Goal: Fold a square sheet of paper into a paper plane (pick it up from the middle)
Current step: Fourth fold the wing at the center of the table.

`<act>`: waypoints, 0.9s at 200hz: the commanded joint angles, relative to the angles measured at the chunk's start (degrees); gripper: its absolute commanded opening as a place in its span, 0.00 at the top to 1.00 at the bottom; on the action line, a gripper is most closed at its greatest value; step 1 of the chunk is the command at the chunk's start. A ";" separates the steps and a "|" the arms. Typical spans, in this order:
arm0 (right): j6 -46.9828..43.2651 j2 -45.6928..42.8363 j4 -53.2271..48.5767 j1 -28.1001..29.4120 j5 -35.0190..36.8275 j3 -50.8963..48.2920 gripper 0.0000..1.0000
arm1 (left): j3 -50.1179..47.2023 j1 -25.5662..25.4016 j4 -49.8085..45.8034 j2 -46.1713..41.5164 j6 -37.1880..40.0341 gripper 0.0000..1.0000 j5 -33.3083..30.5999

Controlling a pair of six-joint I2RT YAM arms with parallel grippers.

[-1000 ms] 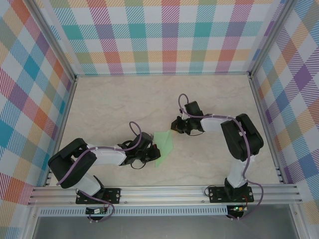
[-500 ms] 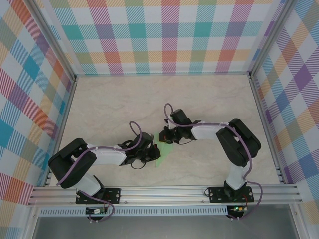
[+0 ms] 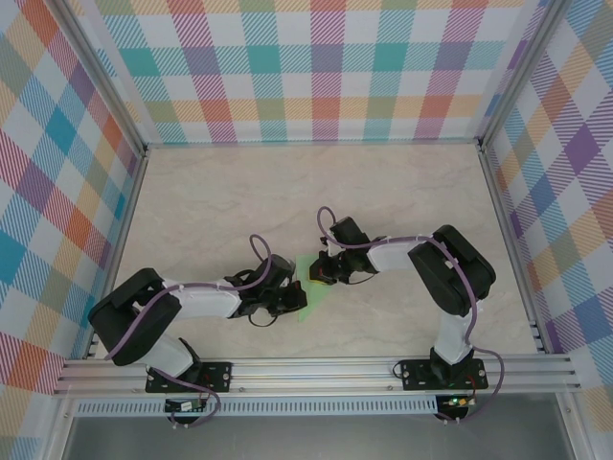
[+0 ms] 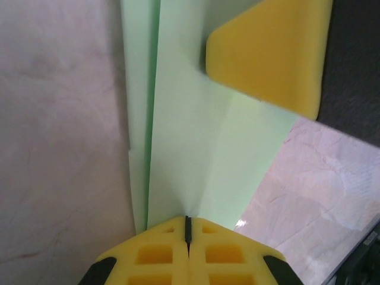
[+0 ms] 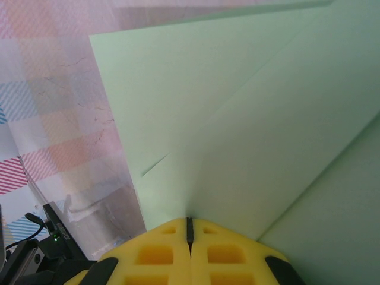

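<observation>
The square sheet of paper [image 3: 306, 306], pale mint green, lies flat on the table, folded into a narrow pointed paper plane shape. Overlapping flaps and a long crease show on it in the left wrist view [image 4: 190, 136]. My left gripper [image 3: 292, 299] is shut, its tips [image 4: 187, 222] resting on the paper's near end. My right gripper [image 3: 316, 275] is also shut, its tips [image 5: 189, 222] pressed on the paper [image 5: 237, 119] from the far side. One of its yellow pads [image 4: 267, 53] lies on the sheet in the left wrist view. Both arms hide the paper's middle from above.
The pale marble table [image 3: 239, 201] is boxed in by checked walls [image 3: 316, 77] at the back and both sides. An aluminium rail [image 3: 316, 374] runs along the near edge, carrying both arm bases. Purple cables loop over each wrist.
My right gripper has swung left from beside the paper onto its upper part, covering it. My left gripper has stayed in place on the paper's near end.
</observation>
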 commanded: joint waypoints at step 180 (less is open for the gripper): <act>-1.05 3.36 -6.66 0.12 6.91 -1.13 0.98 | 3.96 -0.31 -6.61 -3.70 0.87 0.92 4.96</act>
